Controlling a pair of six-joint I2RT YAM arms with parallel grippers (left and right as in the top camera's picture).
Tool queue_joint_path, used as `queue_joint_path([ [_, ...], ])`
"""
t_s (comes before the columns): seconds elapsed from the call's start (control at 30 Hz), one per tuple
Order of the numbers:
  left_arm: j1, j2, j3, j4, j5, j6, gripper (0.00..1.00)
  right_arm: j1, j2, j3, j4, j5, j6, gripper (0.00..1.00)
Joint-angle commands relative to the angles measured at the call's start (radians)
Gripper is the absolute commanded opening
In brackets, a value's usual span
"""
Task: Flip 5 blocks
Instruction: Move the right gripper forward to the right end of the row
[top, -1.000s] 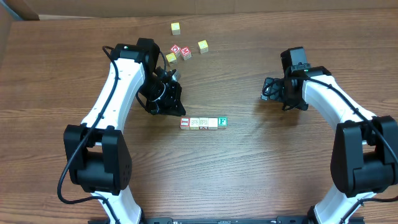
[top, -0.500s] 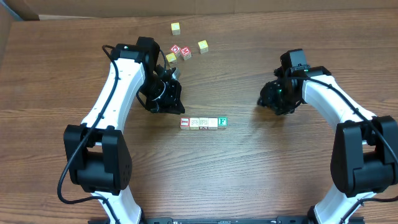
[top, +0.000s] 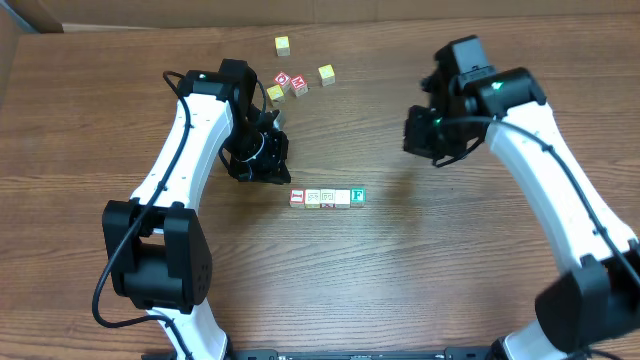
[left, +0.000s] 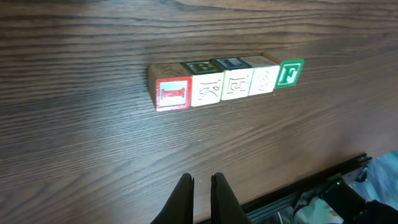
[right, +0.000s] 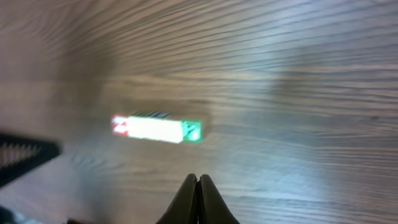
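Five blocks (top: 328, 197) lie in a tight row mid-table: a red-and-white one (left: 173, 94) at the left end, three pale ones (left: 236, 83) in the middle, a green one (left: 289, 72) at the right end. My left gripper (top: 268, 166) hovers just up-left of the row, fingers together and empty (left: 201, 178). My right gripper (top: 424, 140) is raised to the right of the row, shut on nothing (right: 197, 177). In the right wrist view the row (right: 157, 128) is a blur ahead of the fingertips.
Behind the left arm lie three yellow cubes (top: 283, 44), (top: 326, 73), (top: 275, 93) and two red-faced cubes (top: 283, 79), (top: 300, 85). A cardboard edge (top: 20, 20) borders the top left. The table's near edge (left: 311, 183) shows in the left wrist view.
My right gripper has gone from open to shut, and its arm has lifted and swung left toward the row. The left arm has barely shifted. The blocks have not moved.
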Motion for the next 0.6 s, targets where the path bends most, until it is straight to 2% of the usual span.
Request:
queue_joint_path([
  [0.0, -0.002, -0.011, 0.016, 0.004, -0.053, -0.037, 0.04, 0.051, -0.009, 0.002, 0.001, 0.039, 0.009, 0.04],
  [0.3, -0.014, -0.011, 0.015, 0.038, -0.212, -0.184, 0.04, 0.115, -0.009, -0.153, 0.122, 0.155, 0.202, 0.04],
  [0.43, -0.034, -0.008, 0.015, 0.057, -0.251, -0.202, 0.04, 0.115, -0.008, -0.26, 0.219, 0.234, 0.289, 0.04],
  [0.57, -0.067, -0.008, -0.006, 0.085, -0.322, -0.281, 0.04, 0.116, -0.007, -0.374, 0.349, 0.24, 0.341, 0.04],
])
